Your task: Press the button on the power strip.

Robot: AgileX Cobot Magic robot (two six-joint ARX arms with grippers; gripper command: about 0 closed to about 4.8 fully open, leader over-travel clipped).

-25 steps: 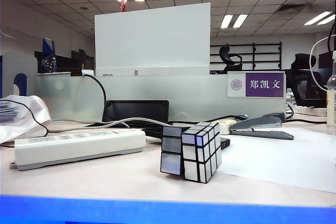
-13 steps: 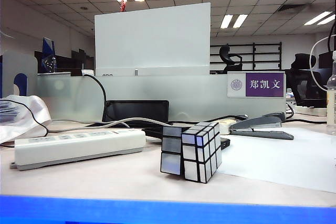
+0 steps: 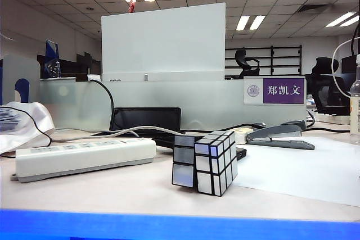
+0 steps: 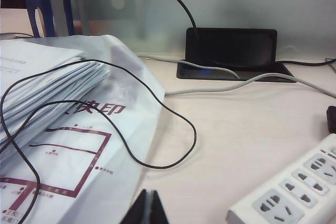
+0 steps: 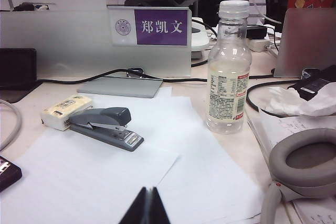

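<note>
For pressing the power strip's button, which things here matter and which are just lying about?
For the job:
- power strip, left on the table
- left claw, shut, hanging beside the strip's socket end
- the button cannot be made out

Lying about:
- silver cube
- stapler
- bottle
- headphones
- right claw, shut above white paper

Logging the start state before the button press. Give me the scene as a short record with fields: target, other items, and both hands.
target: power strip, lying flat on the left of the table, sockets up; its button cannot be made out
cord: pale grey, trailing back from the strip
nearby: silver cube at centre; stapler on white paper; bottle upright
left hand: shut, empty, short of the strip
right hand: shut, empty, over the paper
</note>
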